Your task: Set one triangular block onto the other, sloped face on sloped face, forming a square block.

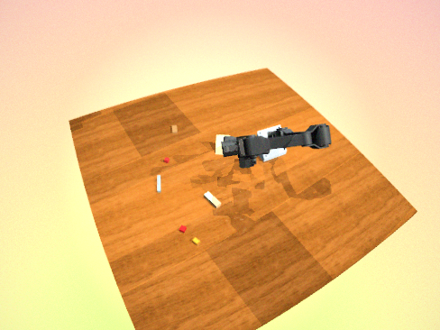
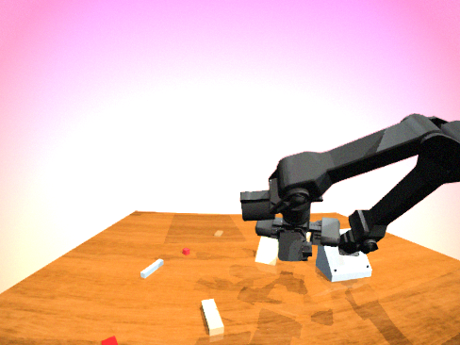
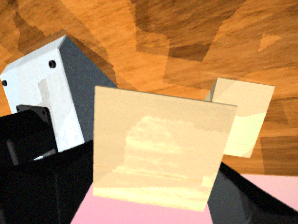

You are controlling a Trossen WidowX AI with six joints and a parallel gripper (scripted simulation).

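The gripper point(image 1: 230, 146) point(image 2: 294, 247) point(image 3: 154, 151) is found closed on a triangular block point(image 3: 165, 145), a broad pale face of which is presented to the wrist view. The held block is carried above the table point(image 1: 361, 194) point(image 2: 71, 283) point(image 3: 165, 70); in the top view it is hidden by the arm. The other triangular block point(image 1: 219, 144) point(image 2: 267, 250) point(image 3: 247, 115) is seen on the table, partly covered by the gripper from above. The blocks are not joined into a square block. Whether they touch cannot be told.

A cream bar point(image 1: 212, 199) point(image 2: 212, 317) and a pale blue bar point(image 1: 159, 183) point(image 2: 152, 268) are noted lying well apart. A red cube point(image 1: 182, 228) point(image 2: 109, 340) is located near a yellow cube point(image 1: 196, 241). The white base point(image 1: 277, 155) point(image 2: 351, 273) point(image 3: 70, 110) is partly overlapped by the arm in the top view.
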